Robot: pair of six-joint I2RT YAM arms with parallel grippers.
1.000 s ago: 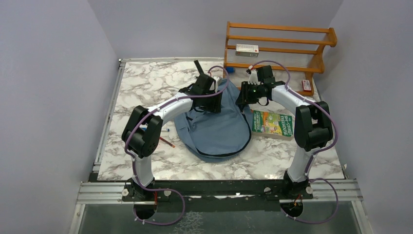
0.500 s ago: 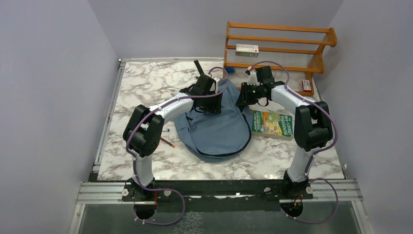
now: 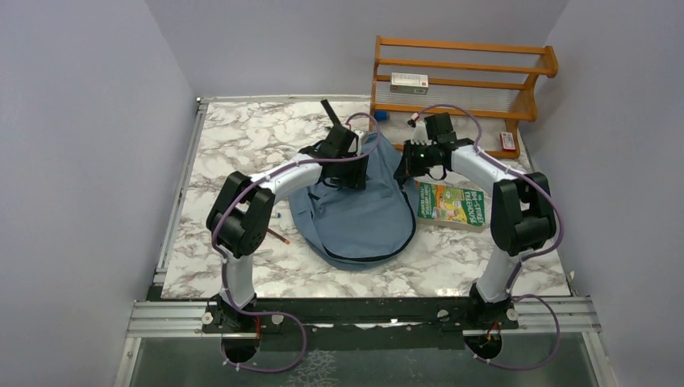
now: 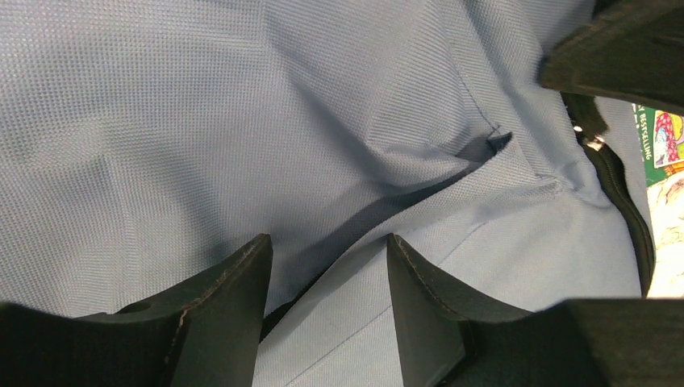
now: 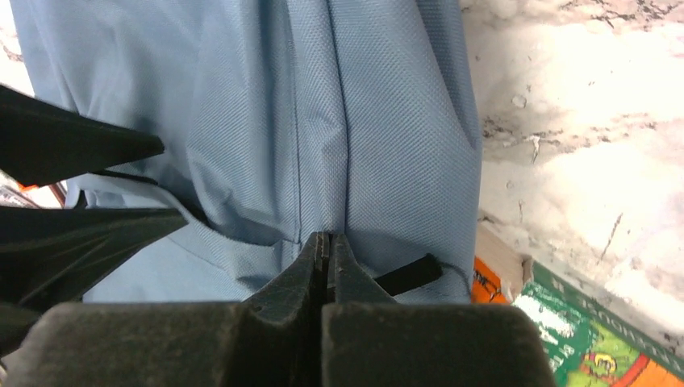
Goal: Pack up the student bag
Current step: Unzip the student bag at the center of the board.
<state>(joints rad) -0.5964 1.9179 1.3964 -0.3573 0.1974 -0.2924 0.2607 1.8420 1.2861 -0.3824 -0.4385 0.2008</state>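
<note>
The student bag (image 3: 359,214), dusty-blue with dark zipper trim, lies flat mid-table. My left gripper (image 3: 352,172) rests on its upper part. In the left wrist view its jaws (image 4: 328,246) stand apart, astride a fold of the bag's fabric (image 4: 202,121). My right gripper (image 3: 401,169) is at the bag's upper right edge. In the right wrist view it (image 5: 326,235) is shut, tips pinched on a vertical crease of the bag (image 5: 266,105). A black zipper pull (image 5: 407,275) lies just right of the tips.
A green paperback book (image 3: 452,204) lies right of the bag. A wooden rack (image 3: 464,76) at the back holds a small box (image 3: 409,81); a red item (image 3: 507,141) sits beside it. Pencils (image 3: 278,235) lie left of the bag.
My right gripper has closed from part-open to shut at the bag's edge and has shifted slightly to the front. The left gripper has stayed in place, jaws unchanged.
</note>
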